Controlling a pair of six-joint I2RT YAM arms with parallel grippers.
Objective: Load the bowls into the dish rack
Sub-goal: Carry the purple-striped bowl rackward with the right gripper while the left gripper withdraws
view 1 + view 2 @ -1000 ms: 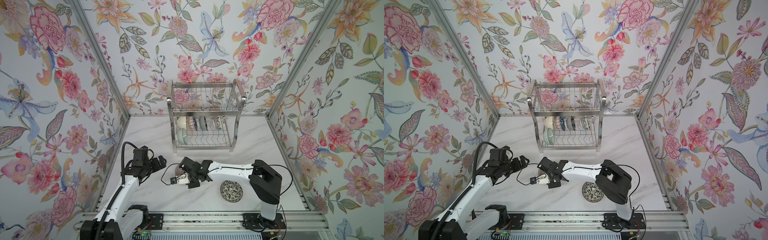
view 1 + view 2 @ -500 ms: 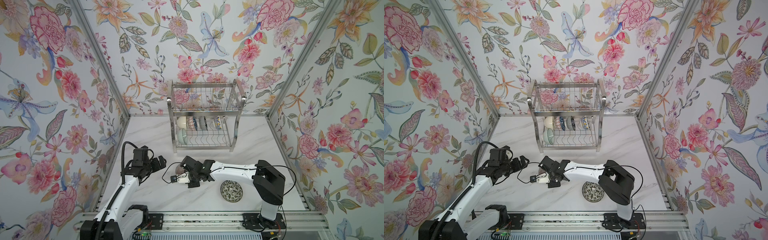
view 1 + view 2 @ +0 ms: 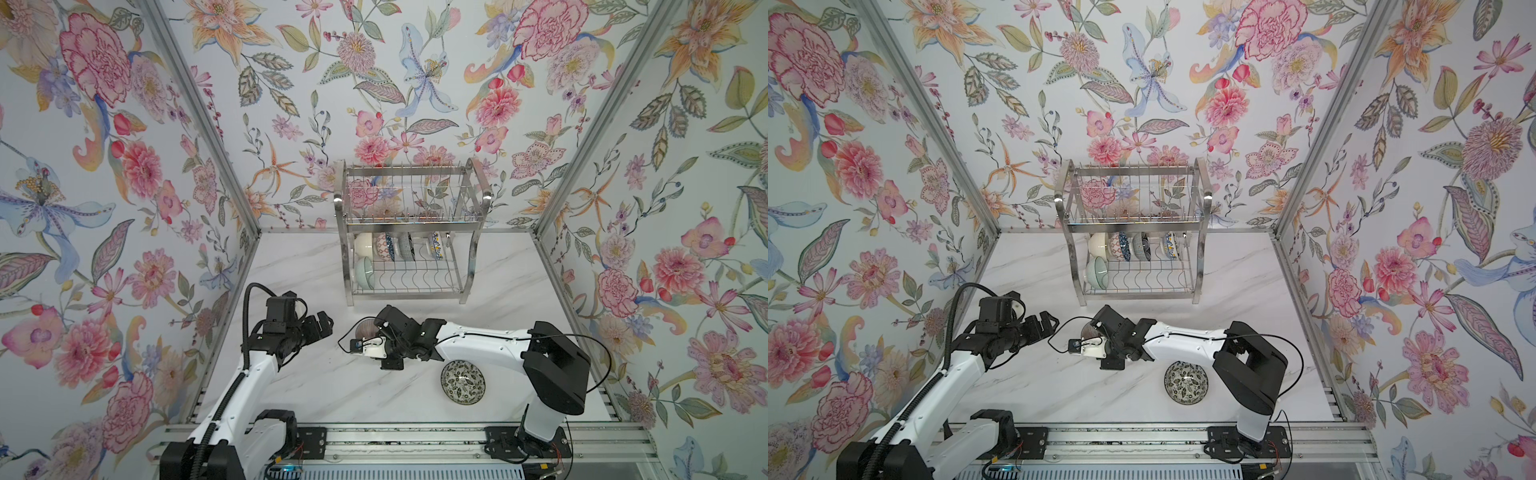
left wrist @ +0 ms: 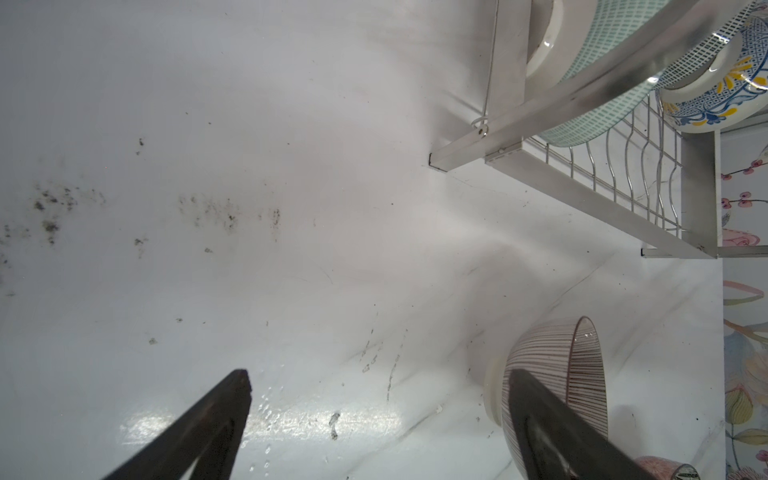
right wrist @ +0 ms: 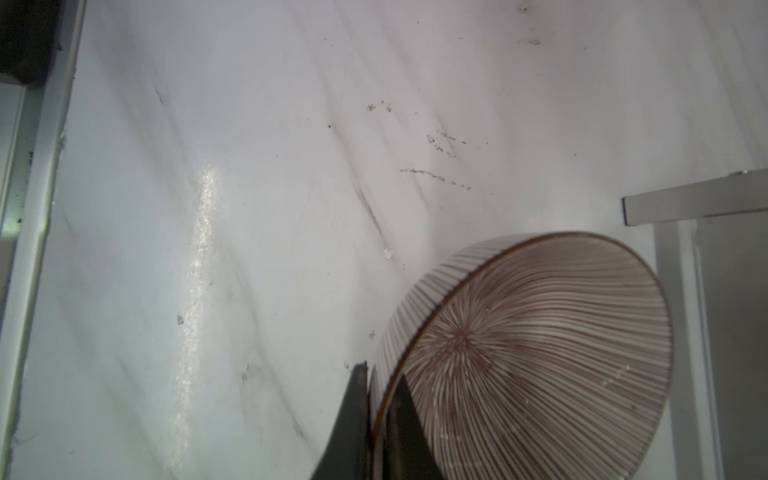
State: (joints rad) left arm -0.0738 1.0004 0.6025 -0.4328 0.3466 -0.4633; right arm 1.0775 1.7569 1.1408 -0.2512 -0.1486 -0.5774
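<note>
The marble tabletop [image 3: 316, 386] is mostly bare in front. At its far side stands the dish rack [image 3: 411, 227]. Its lower shelf holds a back row of bowls [image 3: 399, 246] set on edge and a pale green bowl [image 3: 365, 272] at the front left, with the wavy-wire slots to the right of that one free.

The left gripper [image 3: 322, 323] hovers over bare tabletop, jaws wide apart and holding nothing. The right gripper [image 5: 380, 374] reaches across the middle, jaws clamped on the rim of the mauve ribbed bowl [image 5: 540, 353], one finger inside and one outside. That bowl is tipped up on edge near the rack's front left foot. The black-white leafy bowl [image 3: 462, 381] lies flat on the tabletop near the right arm's base.

We judge the step in hand to be picking up the mauve bowl, with the grasp already made. Next we need to lift it clear, carry it to the rack's front, and lower it on edge into a free slot beside the green bowl, passing under the upper tier's bar.
</note>
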